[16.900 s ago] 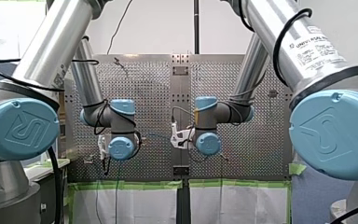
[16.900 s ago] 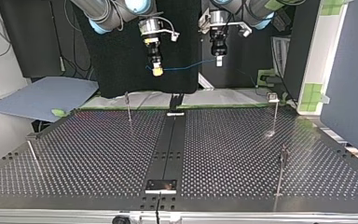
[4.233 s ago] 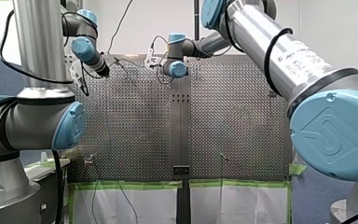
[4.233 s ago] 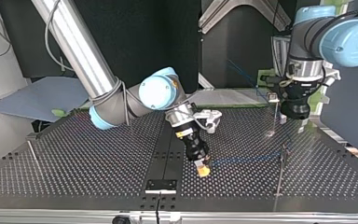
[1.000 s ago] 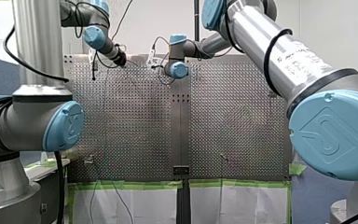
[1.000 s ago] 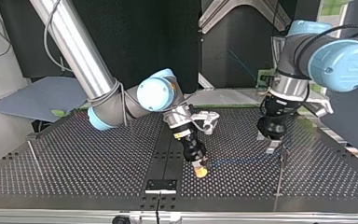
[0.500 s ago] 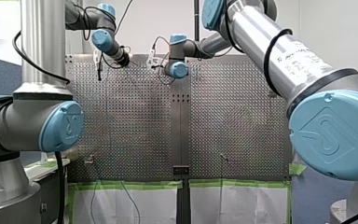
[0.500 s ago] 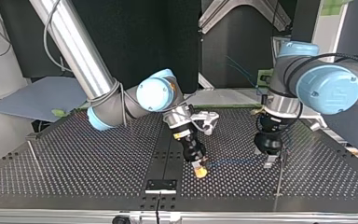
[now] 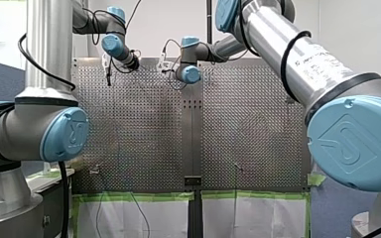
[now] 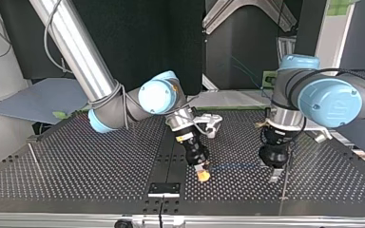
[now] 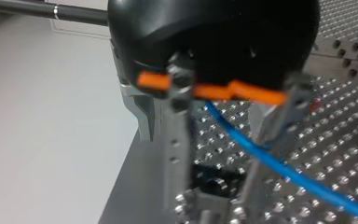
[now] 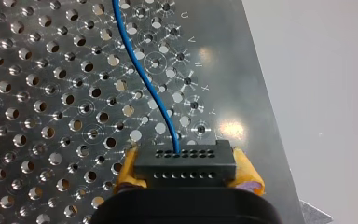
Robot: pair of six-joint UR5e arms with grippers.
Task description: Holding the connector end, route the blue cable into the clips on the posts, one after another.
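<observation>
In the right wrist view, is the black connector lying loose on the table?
No, the connector sits clamped between my right arm's yellow-padded jaws.

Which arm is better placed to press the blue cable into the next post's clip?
Probably the left. My left arm's fingers straddle the blue cable right beside the post, while my right arm's fingers are busy holding the connector, farther off.

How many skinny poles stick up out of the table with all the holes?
4. Top view: one post at the table's left edge, one toward its right. Front view: two more, small, along the near edge. Others may be hidden.
</observation>
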